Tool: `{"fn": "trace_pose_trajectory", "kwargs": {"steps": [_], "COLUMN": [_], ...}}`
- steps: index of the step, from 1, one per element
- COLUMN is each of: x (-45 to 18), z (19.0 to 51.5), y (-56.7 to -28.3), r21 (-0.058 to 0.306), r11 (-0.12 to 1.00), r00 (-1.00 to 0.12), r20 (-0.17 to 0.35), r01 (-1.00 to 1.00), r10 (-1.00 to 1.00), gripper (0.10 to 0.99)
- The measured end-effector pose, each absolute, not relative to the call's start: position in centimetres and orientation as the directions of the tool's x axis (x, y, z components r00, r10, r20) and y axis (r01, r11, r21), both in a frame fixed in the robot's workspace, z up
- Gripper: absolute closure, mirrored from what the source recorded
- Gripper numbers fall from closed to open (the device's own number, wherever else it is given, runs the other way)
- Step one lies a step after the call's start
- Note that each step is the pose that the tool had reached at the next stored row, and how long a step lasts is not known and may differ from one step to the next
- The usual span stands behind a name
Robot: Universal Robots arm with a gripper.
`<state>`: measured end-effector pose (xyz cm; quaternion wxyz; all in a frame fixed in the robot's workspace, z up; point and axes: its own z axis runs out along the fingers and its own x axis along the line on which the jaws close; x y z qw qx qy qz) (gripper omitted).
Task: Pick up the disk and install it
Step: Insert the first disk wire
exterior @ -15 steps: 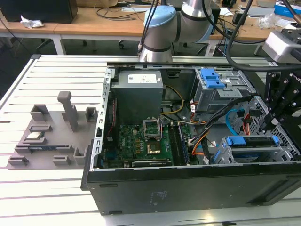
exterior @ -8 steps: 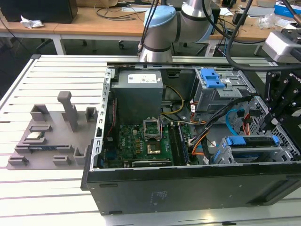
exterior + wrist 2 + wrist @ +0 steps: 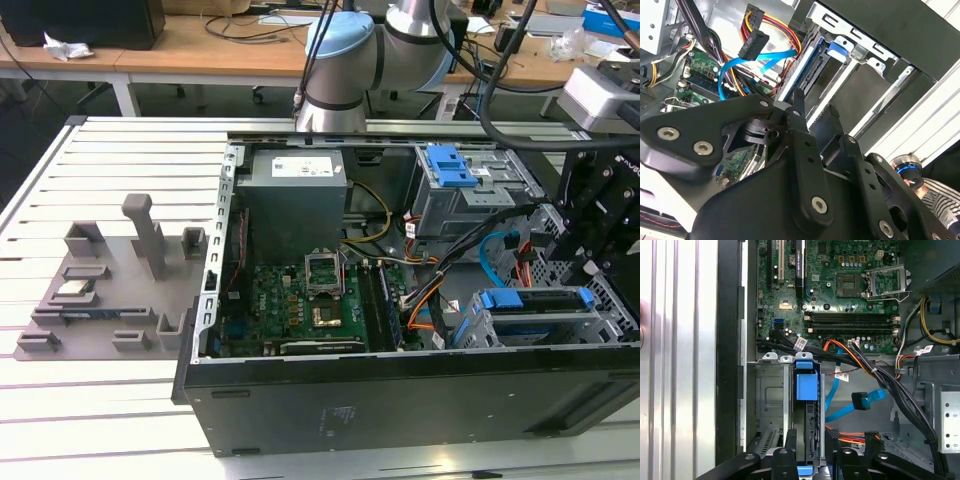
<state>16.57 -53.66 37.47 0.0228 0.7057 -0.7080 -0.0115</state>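
1. Disk (image 3: pixel 812 432) sits on edge in the drive cage (image 3: pixel 771 400) at the corner of the open case (image 3: pixel 400 400). The blue bracket (image 3: pixel 806 385) is at the end that faces the motherboard (image 3: pixel 840 290)
2. In the exterior view the disk (image 3: pixel 540 298) lies in the cage at the exterior view's right, near the front wall of the case, with the blue bracket along its top
3. In the second wrist view the disk (image 3: pixel 807 65) runs as a thin bluish edge between the silver cage rails, ending in a blue tab
4. Gripper (image 3: pixel 814 455) is spread: in the first wrist view one black finger (image 3: pixel 785 460) stands on each side of the disk's near end, with a gap at each side. I cannot tell if either finger touches it
5. In the second wrist view the gripper (image 3: pixel 815 106) points into the cage, its fingertips (image 3: pixel 797 100) just beside the disk's edge
6. A blue flat cable (image 3: pixel 862 401) with a black plug hangs loose beside the cage, near a bundle of black, orange and red wires (image 3: pixel 850 347)
7. Beyond the wires the motherboard carries the memory slots and a square metal socket frame (image 3: pixel 885 282)
8. In the exterior view a grey power supply (image 3: pixel 295 200) stands above the motherboard, and a second bay with a blue latch (image 3: pixel 450 165) sits in the far corner
9. The arm (image 3: pixel 340 50) rises behind the case
10. A grey fixture tray (image 3: pixel 110 290) lies on the slatted table (image 3: pixel 100 160), beside the case at the exterior view's left
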Motion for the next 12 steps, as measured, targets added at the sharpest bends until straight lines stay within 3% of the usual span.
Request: {"fn": "trace_pose_trajectory", "kwargs": {"steps": [5, 12], "x": [16.6, 16.9], "z": [37.5, 37.5], "y": [-52.5, -48.1], "r21": [0.049, 0.049], "r11": [0.003, 0.002], "r00": [-0.003, -0.001], "r20": [0.016, 0.016], "r01": [-0.999, -0.999], "r10": [-1.0, -1.0], "gripper": [0.725, 0.725]}}
